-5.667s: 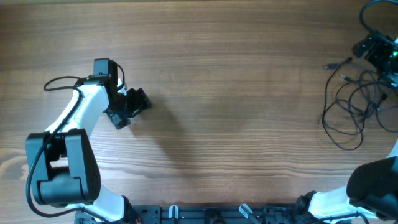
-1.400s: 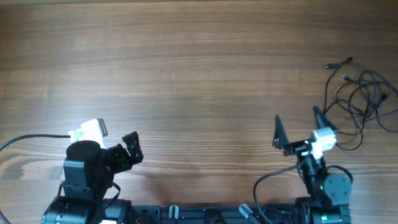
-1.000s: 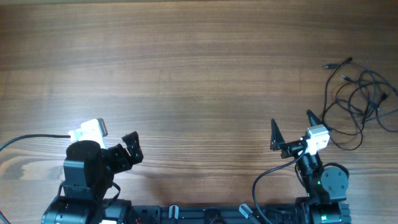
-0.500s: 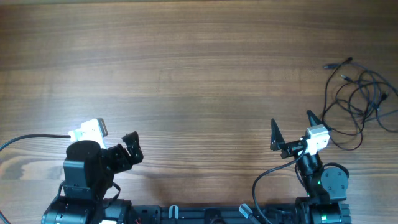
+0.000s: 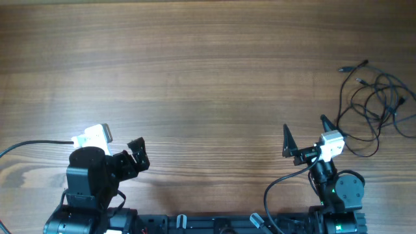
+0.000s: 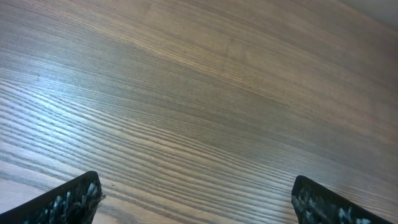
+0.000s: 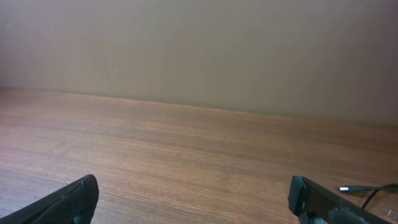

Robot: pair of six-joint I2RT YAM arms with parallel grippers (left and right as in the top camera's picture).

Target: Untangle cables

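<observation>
Two arms sit folded at the near edge of the wooden table [image 5: 208, 78], one at each lower corner of the overhead view.

On the left, the left claw [image 5: 138, 155] is held close to its own base, well above the wood. Its wrist camera shows its two dark fingers [image 6: 68, 200] spread to the opposite lower corners of the picture, with only bare wood grain between them, so this claw is wide open and has hold of nothing.

Across the middle, the table carries nothing but its grain.

Further right, the right claw [image 5: 305, 133] is raised and tilted, its two pointed fingers splayed well apart. Its wrist camera looks low along the table toward a plain wall, with the fingers [image 7: 65, 202] at either lower corner and nothing gripped; it too is wide open and empty.

At the far right edge lie the cables [image 5: 379, 91], a loose tangle of thin dark loops overlapping one another, with small plug ends sticking out toward the upper left. The tangle lies near the right claw but apart from it. One plug end and a bit of wire [image 7: 348, 188] show at the lower right of the right wrist view.
</observation>
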